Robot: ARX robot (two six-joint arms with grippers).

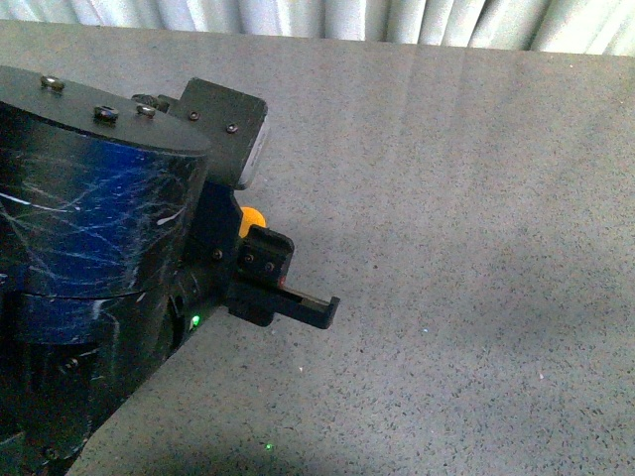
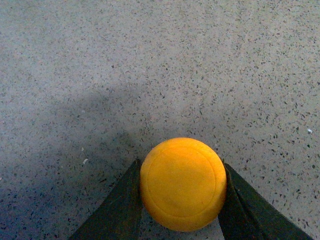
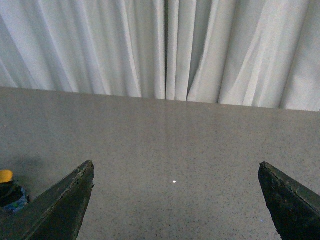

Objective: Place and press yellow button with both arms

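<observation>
The yellow button (image 2: 182,184) fills the near part of the left wrist view, its round orange-yellow cap facing the camera between the two dark fingers. My left gripper (image 2: 182,200) is opening around it, above the speckled grey table. In the front view only a sliver of the cap (image 1: 252,220) shows behind the bulky black left arm (image 1: 99,248), with one black finger (image 1: 298,297) sticking out. The cap also shows at the edge of the right wrist view (image 3: 6,176). My right gripper (image 3: 175,200) is open and empty, jaws wide apart, over bare table.
The speckled grey table (image 1: 456,248) stretches to the right and back. White curtains (image 3: 165,50) hang behind its far edge. The left arm body blocks the left part of the front view. The right arm is out of the front view.
</observation>
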